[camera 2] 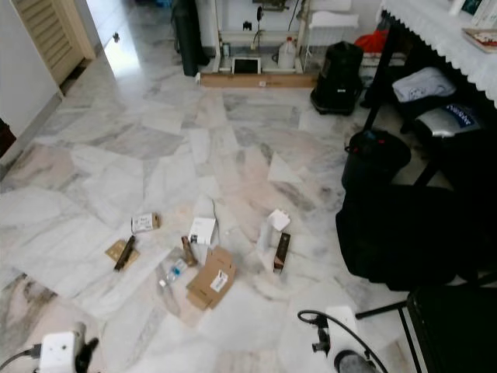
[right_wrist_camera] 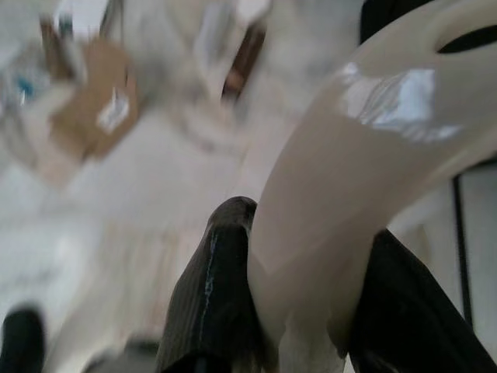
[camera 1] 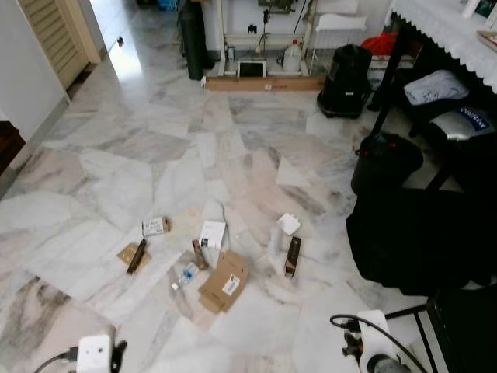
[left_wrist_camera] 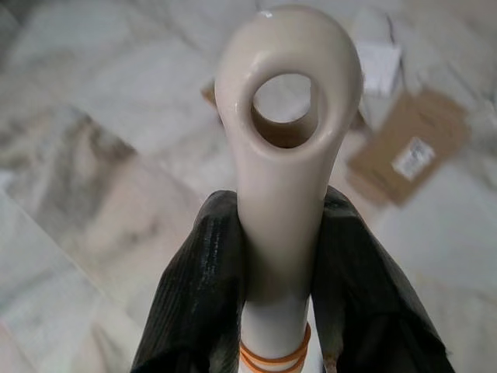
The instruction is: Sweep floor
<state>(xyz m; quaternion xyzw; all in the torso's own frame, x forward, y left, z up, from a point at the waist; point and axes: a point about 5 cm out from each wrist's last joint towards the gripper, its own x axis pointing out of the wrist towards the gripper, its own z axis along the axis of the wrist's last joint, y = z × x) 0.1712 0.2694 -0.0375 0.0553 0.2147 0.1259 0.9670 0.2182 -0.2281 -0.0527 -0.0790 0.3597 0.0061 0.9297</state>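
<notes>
Both grippers pinch cream plastic handles: left gripper [left_wrist_camera: 283, 272] on a handle [left_wrist_camera: 286, 148] with a hanging hole, right gripper [right_wrist_camera: 303, 303] on a curved handle [right_wrist_camera: 349, 194]. I judge both stiff, light, glossy-slippery. Litter [camera 1: 221, 268] lies mid-floor.

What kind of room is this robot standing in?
Probably a home's living or utility area: a marble tile floor, a louvred door, a table with a lace cloth, and litter such as a cardboard box.
</notes>
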